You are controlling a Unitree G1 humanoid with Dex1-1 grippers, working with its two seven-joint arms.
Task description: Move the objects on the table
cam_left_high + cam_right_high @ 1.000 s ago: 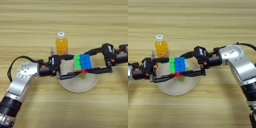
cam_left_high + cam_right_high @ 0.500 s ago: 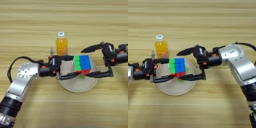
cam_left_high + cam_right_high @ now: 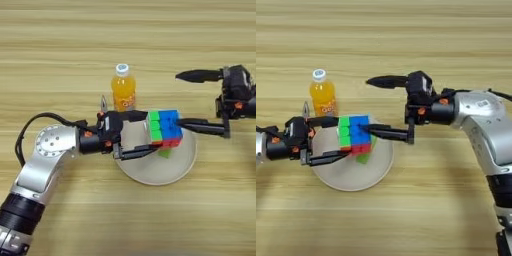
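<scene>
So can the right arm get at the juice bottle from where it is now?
Probably yes. The right gripper is open, its upper finger reaching toward the juice bottle over bare table; the puzzle cube sits lower, out of that path.

You see orange-juice bottle [image 3: 123,91] upright on wooden table [image 3: 60,45], white-capped; multicoloured puzzle cube [image 3: 164,128] just beside, nearer you.

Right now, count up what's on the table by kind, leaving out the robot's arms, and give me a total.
Bottles: 1, the orange-juice bottle
Puzzle cubes: 1, the puzzle cube
Plates: 1, the cream plate
Green blocks: 1, the green block
Pliers: 1, the pliers, mostly hidden
Total: 5
</scene>
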